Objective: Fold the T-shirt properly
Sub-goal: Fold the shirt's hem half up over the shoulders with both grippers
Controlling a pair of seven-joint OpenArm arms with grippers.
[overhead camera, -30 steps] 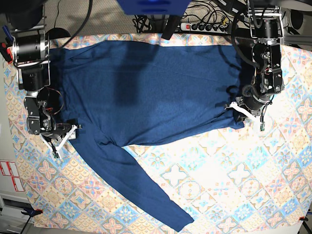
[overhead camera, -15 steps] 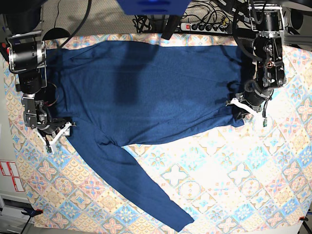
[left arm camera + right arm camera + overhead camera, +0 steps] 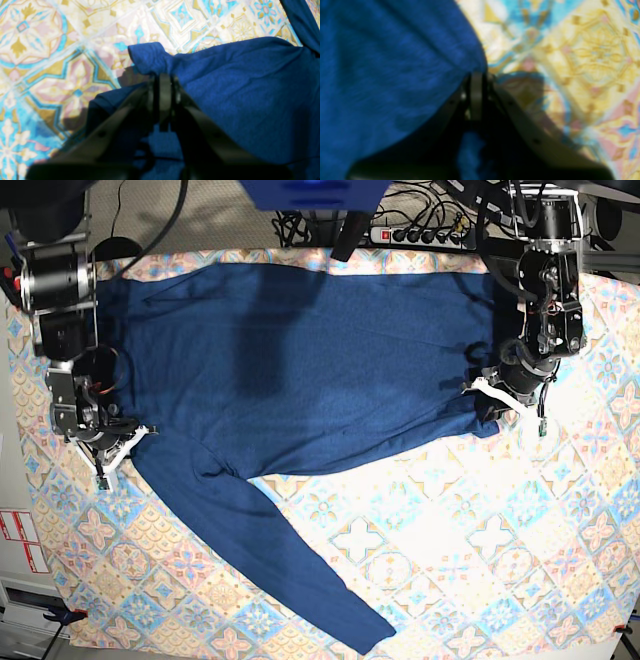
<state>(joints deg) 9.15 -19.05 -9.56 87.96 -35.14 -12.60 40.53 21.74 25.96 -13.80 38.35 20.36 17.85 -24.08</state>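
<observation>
Right now both arms are getting a hold on the T-shirt (image 3: 300, 370), which is lying spread out flat on the counter, on top of the tablecloth (image 3: 480, 530) with its pale tile pattern. One long sleeve (image 3: 270, 550) is stretching out across the cloth, well apart from both arms. The left gripper (image 3: 162, 77) is pinching tight on a corner of the shirt's bottom edge; a little bunch of blue cloth is sticking out just past its tips, and the rest of the shirt is spreading away to one side of it. The right gripper (image 3: 476, 75) is squeezed together at the shirt's edge near the shoulder, with blue cloth beside and under its tips and the bare tablecloth on the other side. That view is blurry, but the cloth seems to be gathering into the tips, so it is probably holding the shirt too. So the step in hand looks like the grab before the first fold. Next, both arms are probably going to need to lift together, keeping the edge stretched between them, and carry it over the middle of the shirt. The loose sleeve is likely going to drag along, so it may need tucking in.
</observation>
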